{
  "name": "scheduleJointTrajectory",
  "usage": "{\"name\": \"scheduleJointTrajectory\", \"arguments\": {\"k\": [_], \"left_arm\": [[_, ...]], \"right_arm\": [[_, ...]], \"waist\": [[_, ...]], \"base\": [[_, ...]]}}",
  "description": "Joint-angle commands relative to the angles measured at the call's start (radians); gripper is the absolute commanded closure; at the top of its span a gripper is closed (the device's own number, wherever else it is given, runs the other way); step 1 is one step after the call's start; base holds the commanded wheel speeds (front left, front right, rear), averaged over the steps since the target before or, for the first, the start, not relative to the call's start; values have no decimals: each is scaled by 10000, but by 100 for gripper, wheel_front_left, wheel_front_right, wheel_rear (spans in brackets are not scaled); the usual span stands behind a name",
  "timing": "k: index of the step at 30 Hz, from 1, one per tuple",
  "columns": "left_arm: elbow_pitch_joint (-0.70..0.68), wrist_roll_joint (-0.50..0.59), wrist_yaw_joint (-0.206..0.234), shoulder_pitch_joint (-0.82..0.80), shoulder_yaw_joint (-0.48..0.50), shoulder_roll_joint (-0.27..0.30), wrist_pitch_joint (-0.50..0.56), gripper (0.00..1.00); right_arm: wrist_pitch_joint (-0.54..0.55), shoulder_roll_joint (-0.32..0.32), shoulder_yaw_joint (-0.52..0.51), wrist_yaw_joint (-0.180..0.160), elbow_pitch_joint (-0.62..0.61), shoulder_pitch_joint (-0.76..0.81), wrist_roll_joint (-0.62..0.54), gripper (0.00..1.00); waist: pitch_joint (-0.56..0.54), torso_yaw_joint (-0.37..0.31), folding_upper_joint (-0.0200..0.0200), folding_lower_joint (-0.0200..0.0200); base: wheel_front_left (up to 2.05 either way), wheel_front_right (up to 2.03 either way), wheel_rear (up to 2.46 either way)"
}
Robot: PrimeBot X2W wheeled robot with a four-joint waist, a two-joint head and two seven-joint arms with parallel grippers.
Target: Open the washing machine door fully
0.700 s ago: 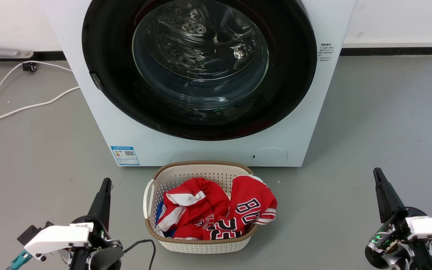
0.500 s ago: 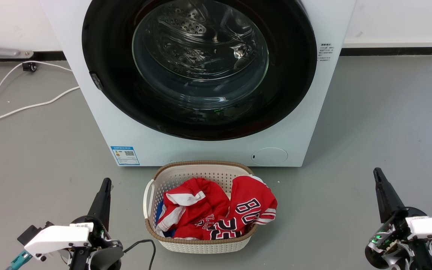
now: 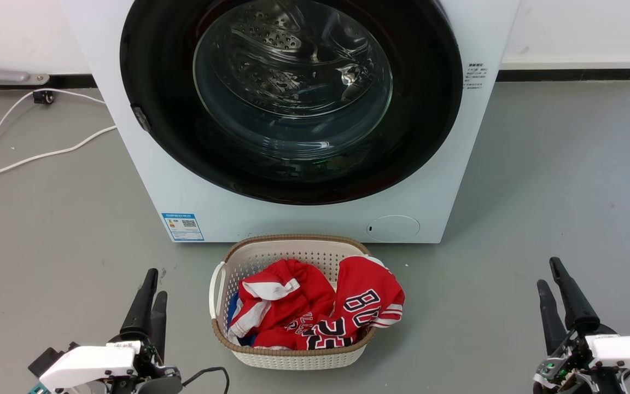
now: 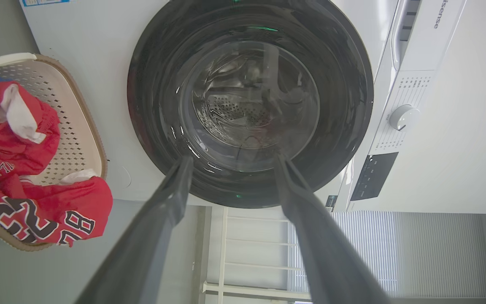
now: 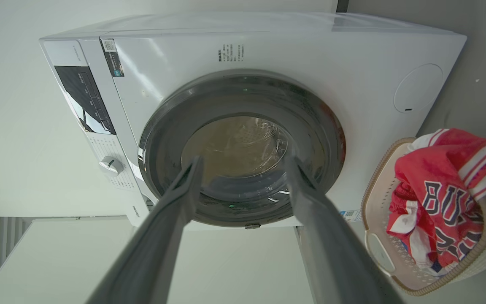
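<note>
The washing machine [image 3: 293, 221] stands straight ahead, a white front-loader. The washing machine door [image 3: 430, 126] is a glossy black ring around a clear glass bowl and lies flat against the front, shut. A small latch [image 3: 140, 117] sits at the door's left rim. My left gripper [image 3: 153, 285] is low at the left and open, well short of the machine. My right gripper [image 3: 548, 274] is low at the right, also open and empty. The left gripper [image 4: 231, 160] frames the door [image 4: 247, 105] between its fingers. So does the right gripper [image 5: 244, 159] with the door [image 5: 243, 97].
A cream laundry basket [image 3: 293, 358] with red jerseys [image 3: 315, 306] sits on the floor directly below the door, between my grippers. White cables [image 3: 30, 158] run across the grey floor at the left. The control panel and dial [image 4: 401, 117] are on the machine's top part.
Both grippers have sunk lower in the head view and opened, so two fingers show on each instead of one. The door and basket are unchanged.
</note>
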Motion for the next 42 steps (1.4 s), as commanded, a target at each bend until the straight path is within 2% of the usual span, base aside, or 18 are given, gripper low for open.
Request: {"name": "scheduleJointTrajectory", "arguments": {"k": [1,10,19,20,32,42], "left_arm": [[-247,229,-2,-124,53,24,-149,0],[-778,1687,241,-100,139,25,-575,0],[-1494,3698,770,52,-198,26,-961,0],[-1648,4442,954,117,-343,26,-1082,0],[-2057,7359,1480,333,-982,27,-1559,0],[-2186,8882,1805,437,-1375,104,-1860,0]], "right_arm": [[-148,-18,-22,4,-233,-138,-258,0],[-573,-15,-253,4,-573,-70,-1607,0],[-958,-11,-94,5,-1398,108,-4069,0],[-1077,-10,39,4,-1660,193,-4952,0],[-1554,-5,497,4,-2385,521,-8341,0],[-1849,-1,589,5,-2529,714,-9947,0]], "waist": [[4,1,0,0],[18,8,0,0],[25,17,0,0],[23,17,0,0],[3,45,0,0],[-1,63,0,0]], "base": [[0,0,0],[0,0,0],[0,0,0],[0,0,0],[0,0,0],[0,0,0]]}}
